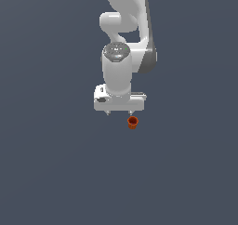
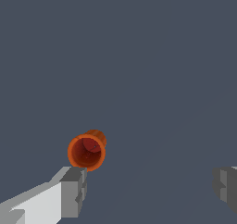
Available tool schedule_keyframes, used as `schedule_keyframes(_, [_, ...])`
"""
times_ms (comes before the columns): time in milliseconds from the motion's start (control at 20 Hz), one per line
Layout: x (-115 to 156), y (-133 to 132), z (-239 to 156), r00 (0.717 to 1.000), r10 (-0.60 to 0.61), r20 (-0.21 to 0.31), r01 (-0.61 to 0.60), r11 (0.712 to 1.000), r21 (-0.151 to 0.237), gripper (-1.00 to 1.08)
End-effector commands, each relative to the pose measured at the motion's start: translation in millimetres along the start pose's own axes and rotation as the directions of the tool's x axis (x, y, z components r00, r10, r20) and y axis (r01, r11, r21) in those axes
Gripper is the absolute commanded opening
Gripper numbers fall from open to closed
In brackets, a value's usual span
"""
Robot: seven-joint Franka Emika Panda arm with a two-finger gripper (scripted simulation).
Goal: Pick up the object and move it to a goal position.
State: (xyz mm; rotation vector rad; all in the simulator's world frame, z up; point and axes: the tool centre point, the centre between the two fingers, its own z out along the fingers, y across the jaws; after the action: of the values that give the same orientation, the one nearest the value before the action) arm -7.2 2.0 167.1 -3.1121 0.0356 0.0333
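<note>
Pincer (image 1: 119,112) wide open, jaws far apart, holding nothing, touching nothing as far as either view shows. Flat grey table (image 1: 51,173) all round, no edges in view, open room on every side. Orange-red cup (image 1: 133,122) sits upright on the table, rim up, just below the fingertip on the exterior view's right. Wrist view: cup (image 2: 86,151) lies just beyond one fingertip (image 2: 74,190), not between the jaws; other fingertip well apart.
</note>
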Motion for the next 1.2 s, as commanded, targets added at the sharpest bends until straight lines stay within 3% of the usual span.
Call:
schedule_keyframes(0, [0.0, 0.0, 0.0, 1.0, 0.0, 0.0, 0.0, 1.0, 0.0, 1.0])
schedule_keyframes(500, [-5.8, -1.8, 9.1, 1.0, -0.011, 0.029, 0.01, 1.0, 0.026, 1.0])
schedule_keyframes(1150, [-9.1, -21.7, 32.1, 0.996, -0.083, 0.014, 0.083, 0.997, 0.003, 1.0])
